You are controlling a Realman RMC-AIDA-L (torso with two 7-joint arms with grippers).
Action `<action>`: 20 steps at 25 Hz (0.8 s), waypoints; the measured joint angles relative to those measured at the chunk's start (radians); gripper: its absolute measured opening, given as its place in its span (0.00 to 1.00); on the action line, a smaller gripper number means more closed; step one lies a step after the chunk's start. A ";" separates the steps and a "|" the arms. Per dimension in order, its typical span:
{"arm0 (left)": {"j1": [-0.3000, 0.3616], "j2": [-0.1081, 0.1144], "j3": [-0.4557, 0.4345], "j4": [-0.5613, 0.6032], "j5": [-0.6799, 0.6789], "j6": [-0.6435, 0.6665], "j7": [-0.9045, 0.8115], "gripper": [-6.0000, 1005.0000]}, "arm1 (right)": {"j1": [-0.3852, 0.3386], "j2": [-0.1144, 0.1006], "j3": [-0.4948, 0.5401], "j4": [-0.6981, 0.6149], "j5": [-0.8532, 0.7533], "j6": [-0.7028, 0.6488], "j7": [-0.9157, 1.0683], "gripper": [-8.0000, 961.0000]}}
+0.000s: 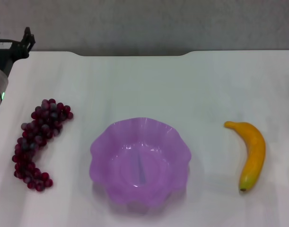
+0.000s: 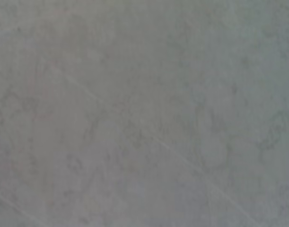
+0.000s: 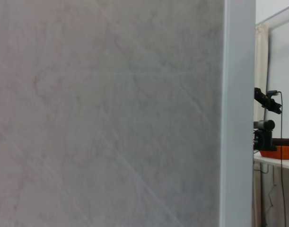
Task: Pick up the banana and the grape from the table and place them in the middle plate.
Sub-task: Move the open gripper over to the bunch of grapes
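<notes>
The purple scalloped middle plate [image 1: 140,163] sits empty on the white table [image 1: 144,85], near its front centre. The grape bunch [image 1: 38,142] lies on the table to the left of the plate, apart from it. The banana [image 1: 252,153] lies on the table to the right of the plate, greenish tip toward the front. My left gripper [image 1: 12,38] is at the far left corner of the table, well behind the grapes, with its fingers spread and empty. My right gripper is out of view. Both wrist views show a grey wall.
A dark gap [image 1: 135,53] runs along the table's far edge, with a grey wall behind. In the right wrist view, a white pillar [image 3: 239,113] and a distant camera stand [image 3: 266,127] show beside the wall.
</notes>
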 joint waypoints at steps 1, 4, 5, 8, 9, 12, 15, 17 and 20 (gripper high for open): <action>0.002 0.000 0.000 0.000 0.000 0.000 0.000 0.81 | -0.002 0.000 0.000 0.000 0.000 0.000 0.000 0.95; 0.011 0.000 0.000 0.000 -0.001 0.001 -0.001 0.81 | -0.004 0.000 -0.002 0.002 0.000 -0.002 0.000 0.95; 0.013 -0.001 0.000 0.000 -0.002 0.001 -0.002 0.81 | -0.004 0.000 -0.002 0.002 0.000 -0.006 -0.002 0.95; 0.022 -0.002 -0.003 0.004 -0.008 0.005 -0.007 0.81 | -0.008 0.001 -0.004 0.001 -0.004 -0.016 -0.004 0.95; 0.024 -0.002 -0.005 0.005 -0.009 0.006 -0.007 0.81 | -0.010 0.002 -0.006 0.000 -0.006 -0.018 -0.003 0.95; 0.025 -0.003 -0.012 0.005 -0.017 0.008 -0.010 0.81 | -0.015 0.003 -0.009 -0.007 -0.010 -0.022 -0.002 0.95; 0.025 -0.003 -0.012 0.002 -0.023 0.008 -0.020 0.81 | -0.017 0.003 -0.011 -0.005 -0.011 -0.018 -0.004 0.95; 0.025 -0.002 -0.011 0.002 -0.024 0.006 -0.024 0.81 | -0.018 0.002 -0.011 -0.004 -0.011 -0.015 0.000 0.95; 0.022 -0.001 -0.003 -0.004 -0.019 -0.013 -0.022 0.81 | -0.027 0.002 -0.006 -0.008 -0.008 -0.014 0.017 0.95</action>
